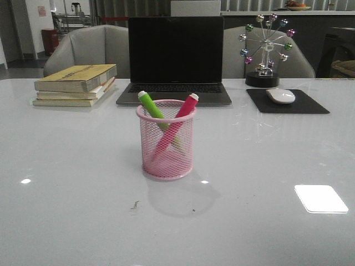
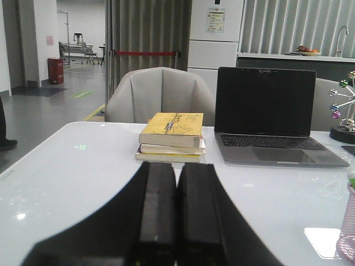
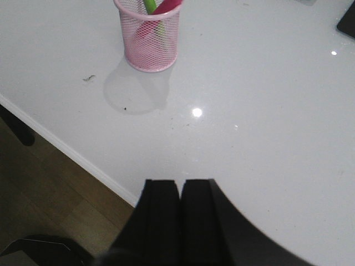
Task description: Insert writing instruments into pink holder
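Front view: a pink wire-mesh pen cup [image 1: 166, 139] stands upright on a glossy white desk [image 1: 66, 183], just left of the frame's centre. Inside it a bright green marker [image 1: 152, 106] leans to the upper left and a pink-magenta marker [image 1: 180, 117] leans to the upper right, crossing each other, both white tips above the rim. Behind, at top centre, is an open laptop [image 1: 175, 58] with a dark screen; a stack of books [image 1: 76, 84] at upper left; a white mouse [image 1: 280, 95] on a black mouse pad [image 1: 310, 105] at upper right

Left wrist view: the left pincer [image 2: 177, 221] fills the lower centre, its two black fingers pressed together, holding nothing. The books and laptop lie beyond it; the cup's pink mesh shows at the right edge

Right wrist view: the right pincer [image 3: 179, 221] sits at bottom centre, fingers closed and empty, over the desk edge. The cup with both markers stands at the top, left of centre
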You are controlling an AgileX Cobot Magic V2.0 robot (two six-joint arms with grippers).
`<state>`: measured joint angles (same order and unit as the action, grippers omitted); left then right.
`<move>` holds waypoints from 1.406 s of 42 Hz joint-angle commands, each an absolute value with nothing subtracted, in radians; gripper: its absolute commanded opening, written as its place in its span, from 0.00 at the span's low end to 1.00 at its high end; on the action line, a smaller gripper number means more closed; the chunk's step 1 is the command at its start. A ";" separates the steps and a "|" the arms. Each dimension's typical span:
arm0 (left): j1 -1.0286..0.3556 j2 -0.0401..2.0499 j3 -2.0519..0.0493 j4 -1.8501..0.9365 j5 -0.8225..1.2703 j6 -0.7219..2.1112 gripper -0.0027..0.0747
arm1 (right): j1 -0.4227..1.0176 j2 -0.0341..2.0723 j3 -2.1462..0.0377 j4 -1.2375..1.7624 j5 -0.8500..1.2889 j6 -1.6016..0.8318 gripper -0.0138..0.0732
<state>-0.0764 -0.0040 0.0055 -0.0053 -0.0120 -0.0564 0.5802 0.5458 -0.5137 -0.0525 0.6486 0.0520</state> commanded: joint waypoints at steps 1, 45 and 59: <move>-0.095 -0.025 0.009 -0.013 -0.106 -0.054 0.15 | 0.580 0.547 -0.541 -0.068 0.583 0.045 0.19; -0.096 -0.025 0.009 -0.013 -0.101 -0.054 0.15 | 0.430 0.405 -0.433 -0.064 0.429 0.045 0.19; -0.096 -0.025 0.009 -0.013 -0.101 -0.054 0.15 | 0.090 0.079 -0.099 -0.024 0.029 0.045 0.19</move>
<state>-0.0891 -0.0040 0.0055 -0.0053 -0.0120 -0.0544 0.1342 0.1056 -0.1205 -0.0401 0.1901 0.0520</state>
